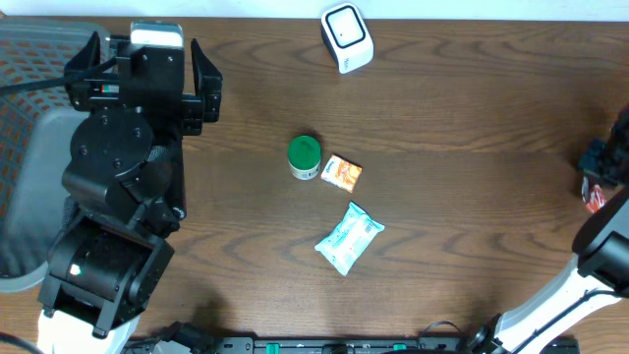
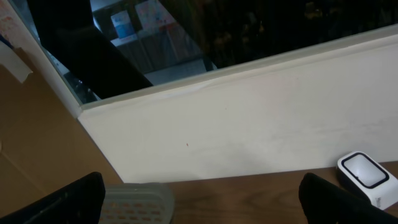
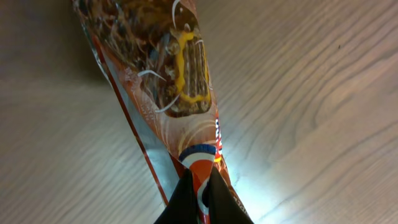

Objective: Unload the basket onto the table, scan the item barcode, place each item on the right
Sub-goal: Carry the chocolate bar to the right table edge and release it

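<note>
The dark wood-grain counter (image 1: 472, 147) carried a white scanner (image 1: 347, 37) near its far edge. At the middle stood a green-lidded jar (image 1: 305, 155), with a small orange packet (image 1: 342, 173) just beside it and a pale blue pouch (image 1: 348, 237) lying nearer. A grey basket (image 1: 25, 197) sat at the left end. At the right edge was a red snack wrapper (image 1: 595, 192), held in the right gripper.

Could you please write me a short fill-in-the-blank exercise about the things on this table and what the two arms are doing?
1. The jar in the middle of the table has a ____ lid.
2. The box right beside the jar is ____.
3. The right end effector grips a snack packet, while the left end effector stands ____.

Missing words: green; orange; open.
</note>
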Tool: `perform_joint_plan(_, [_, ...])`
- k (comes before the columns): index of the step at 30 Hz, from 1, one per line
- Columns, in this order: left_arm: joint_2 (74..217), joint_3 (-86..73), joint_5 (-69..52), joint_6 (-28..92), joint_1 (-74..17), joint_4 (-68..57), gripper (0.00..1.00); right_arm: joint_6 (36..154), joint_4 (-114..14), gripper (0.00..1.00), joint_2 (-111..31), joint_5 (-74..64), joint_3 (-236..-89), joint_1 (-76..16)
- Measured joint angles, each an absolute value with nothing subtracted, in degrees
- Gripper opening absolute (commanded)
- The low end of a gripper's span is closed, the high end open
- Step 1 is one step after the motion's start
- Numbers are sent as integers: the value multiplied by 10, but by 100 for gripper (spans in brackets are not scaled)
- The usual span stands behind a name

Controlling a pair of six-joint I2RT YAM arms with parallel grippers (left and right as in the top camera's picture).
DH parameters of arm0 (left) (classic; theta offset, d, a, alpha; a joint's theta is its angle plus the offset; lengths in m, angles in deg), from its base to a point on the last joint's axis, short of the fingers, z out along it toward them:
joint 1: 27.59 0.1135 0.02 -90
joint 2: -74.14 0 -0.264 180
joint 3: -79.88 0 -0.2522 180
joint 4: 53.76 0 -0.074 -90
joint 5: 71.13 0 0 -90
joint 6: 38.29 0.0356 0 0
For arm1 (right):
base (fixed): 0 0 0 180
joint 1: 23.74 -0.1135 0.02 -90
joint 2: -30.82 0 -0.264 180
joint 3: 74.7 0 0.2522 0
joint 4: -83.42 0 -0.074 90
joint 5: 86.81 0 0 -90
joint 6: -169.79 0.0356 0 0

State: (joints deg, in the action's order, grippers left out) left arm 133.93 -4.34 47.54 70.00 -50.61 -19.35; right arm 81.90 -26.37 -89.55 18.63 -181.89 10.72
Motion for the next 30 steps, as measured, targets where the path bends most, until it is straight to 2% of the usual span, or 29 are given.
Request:
perform_joint_plan(1, [1339, -43, 475, 700, -506, -193, 100, 819, -278, 8, -896, 186, -1806, 114])
perform_joint_plan(2, [1339, -43, 475, 700, -506, -193, 100, 819, -290, 20, -896, 186, -1795, 120])
perform_joint_plan(3, [1339, -43, 475, 700, -506, -193, 100, 817, -296, 49, -896, 185, -1787, 125])
perform_joint_plan(4, [1339, -43, 475, 700, -506, -194, 100, 815, -300, 87, -897, 181, -1780, 130])
perform_joint_plan(5, [1339, -43, 475, 700, -506, -193, 100, 817, -303, 98, -897, 177, -1776, 133])
perform_joint_plan(13, [1339, -43, 475, 700, -506, -193, 100, 813, -250, 99, -897, 134, -1812, 135])
perform_joint_plan(19, [1339, -43, 475, 700, -506, -194, 100, 821, -170, 99, -872, -22, -1917, 124])
perform_joint_plan(20, [1339, -43, 475, 700, -506, -193, 100, 824, -158, 99, -848, -98, -1928, 113])
perform_joint_plan(24, [1339, -43, 475, 700, -506, -193, 100, 819, -130, 99, -811, -253, -1937, 67])
perform_joint_plan(30, [1339, -43, 475, 700, -506, -193, 100, 718, -87, 99, -808, -349, -1884, -61])
